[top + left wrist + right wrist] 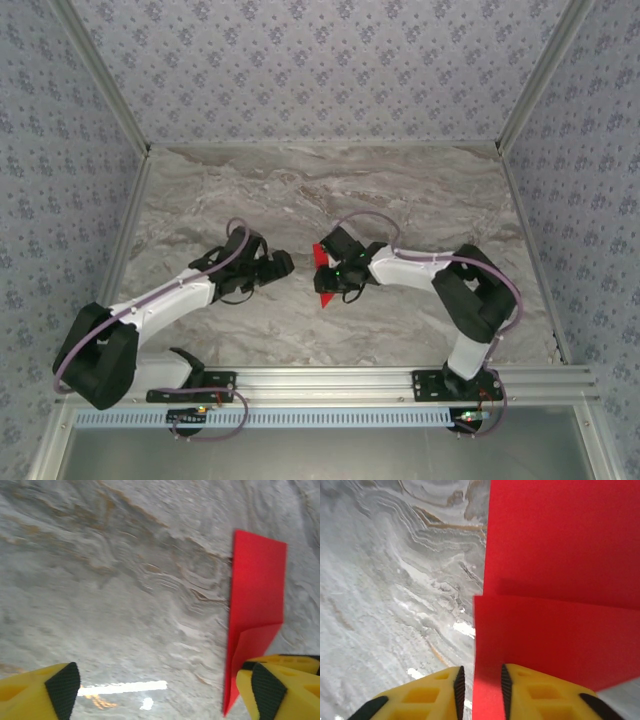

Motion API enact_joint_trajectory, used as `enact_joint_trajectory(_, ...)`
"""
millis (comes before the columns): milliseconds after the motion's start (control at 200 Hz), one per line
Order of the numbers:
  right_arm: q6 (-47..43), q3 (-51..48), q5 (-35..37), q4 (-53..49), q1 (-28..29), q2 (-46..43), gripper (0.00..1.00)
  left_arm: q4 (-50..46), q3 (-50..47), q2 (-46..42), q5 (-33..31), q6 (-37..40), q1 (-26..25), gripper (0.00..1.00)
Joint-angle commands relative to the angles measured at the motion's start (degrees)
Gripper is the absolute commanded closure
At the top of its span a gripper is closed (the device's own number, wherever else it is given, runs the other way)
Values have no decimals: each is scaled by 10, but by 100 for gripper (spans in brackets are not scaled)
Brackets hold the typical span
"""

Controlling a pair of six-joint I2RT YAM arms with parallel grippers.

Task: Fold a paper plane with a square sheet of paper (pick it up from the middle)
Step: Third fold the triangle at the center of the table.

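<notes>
The red sheet of paper is folded into a narrow layered piece with a pointed end. It runs between the jaws of my right gripper, whose black pads stand a little apart. The sheet lies against the right pad, with a gap to the left one. From above, red paper sticks out on both sides of the right gripper at mid table. My left gripper hangs just left of it, wide open with nothing between its fingers; its right finger is close beside the paper's lower end.
The marble-patterned tabletop stretches behind and beside both arms. Patterned walls close it in on three sides, and an aluminium rail runs along the near edge.
</notes>
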Motion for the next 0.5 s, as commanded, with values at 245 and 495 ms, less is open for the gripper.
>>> enact_joint_trajectory(245,79,-129,-71,65,-150,-142,56,187,13,64,67,-55,-107,51)
enact_joint_trajectory(495,73,-158,-137,111,-198,-126,54,193,72,154,63,-47,-141,73)
